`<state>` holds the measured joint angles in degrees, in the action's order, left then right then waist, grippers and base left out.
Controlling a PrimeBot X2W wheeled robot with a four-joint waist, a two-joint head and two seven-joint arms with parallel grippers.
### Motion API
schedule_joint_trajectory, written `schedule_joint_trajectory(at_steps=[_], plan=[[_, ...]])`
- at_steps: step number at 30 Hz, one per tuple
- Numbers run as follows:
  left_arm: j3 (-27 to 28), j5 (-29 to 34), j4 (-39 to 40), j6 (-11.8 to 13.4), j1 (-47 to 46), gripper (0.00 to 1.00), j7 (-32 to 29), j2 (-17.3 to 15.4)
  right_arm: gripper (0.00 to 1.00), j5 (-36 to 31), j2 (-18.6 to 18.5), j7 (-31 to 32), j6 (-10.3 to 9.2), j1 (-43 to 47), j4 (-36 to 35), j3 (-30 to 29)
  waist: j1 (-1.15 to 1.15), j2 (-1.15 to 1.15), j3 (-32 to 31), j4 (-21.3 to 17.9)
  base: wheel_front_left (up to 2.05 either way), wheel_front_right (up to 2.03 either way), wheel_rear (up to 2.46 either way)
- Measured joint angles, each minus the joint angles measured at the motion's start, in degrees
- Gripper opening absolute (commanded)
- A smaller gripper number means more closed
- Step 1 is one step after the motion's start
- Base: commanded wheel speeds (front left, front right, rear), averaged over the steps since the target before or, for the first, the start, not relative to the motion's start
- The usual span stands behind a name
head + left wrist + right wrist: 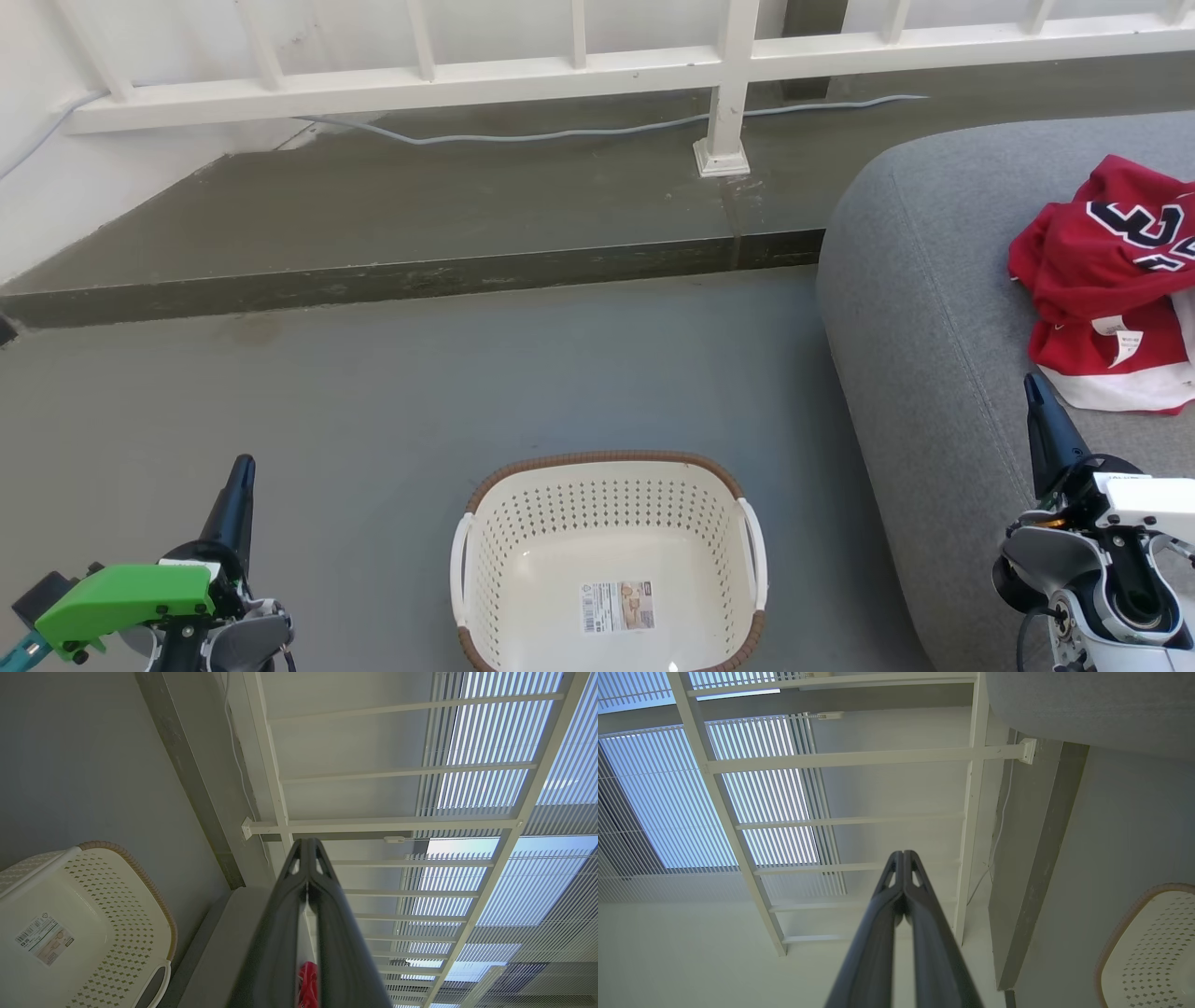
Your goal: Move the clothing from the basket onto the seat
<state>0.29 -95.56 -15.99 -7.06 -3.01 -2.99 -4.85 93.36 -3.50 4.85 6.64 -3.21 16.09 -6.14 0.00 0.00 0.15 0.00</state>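
My left gripper (241,471) is closed, its two dark fingers pressed together tip to tip, and my right gripper (1034,392) is closed in the same way. The clothing (1097,271), a red heap with white trim, lies on the seat (920,317), near my right gripper. The basket (597,460) stands on the grey floor (373,392) between my two grippers, just beside the seat.

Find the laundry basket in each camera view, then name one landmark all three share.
Head view: basket, bottom centre, on the floor.
Left wrist view: basket, lower left.
Right wrist view: basket, lower right edge, cut off.
Shared landmark: the railing post's white foot.
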Motion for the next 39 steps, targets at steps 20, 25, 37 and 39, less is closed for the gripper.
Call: schedule_joint_trajectory(at_steps=[20, 25, 37, 39], plan=[[0.15, 0.01, 0.04, 0.0, -0.21, 0.0, -0.07, 0.15, 0.0, 0.0, 0.02, 0.0, 0.0, 0.0, -0.02, -0.08, 0.0, 0.0, 0.01, 0.0, 0.0, 0.0, 0.0], [0.19, 0.01, 0.05, 0.0, -0.21, 0.0, -0.08, 0.16, 0.0, 0.0, 0.03, 0.0, 0.0, 0.0, -0.02, -0.1, 0.0, 0.0, 0.01, 0.0, 0.0, 0.0, 0.0], [0.29, 0.01, 0.09, 0.0, -0.21, 0.0, -0.32, 0.2, 0.0, 0.0, 0.05, 0.0, 0.0, 0.0, -0.03, -0.14, 0.0, 0.0, 0.01, 0.0, 0.0, 0.0, 0.0], [0.31, 0.01, 0.1, 0.0, -0.21, 0.0, -0.32, 0.2, 0.0, 0.0, 0.05, 0.0, 0.0, 0.0, -0.03, -0.15, 0.0, 0.0, 0.01, 0.0, 0.0, 0.0, 0.0]])
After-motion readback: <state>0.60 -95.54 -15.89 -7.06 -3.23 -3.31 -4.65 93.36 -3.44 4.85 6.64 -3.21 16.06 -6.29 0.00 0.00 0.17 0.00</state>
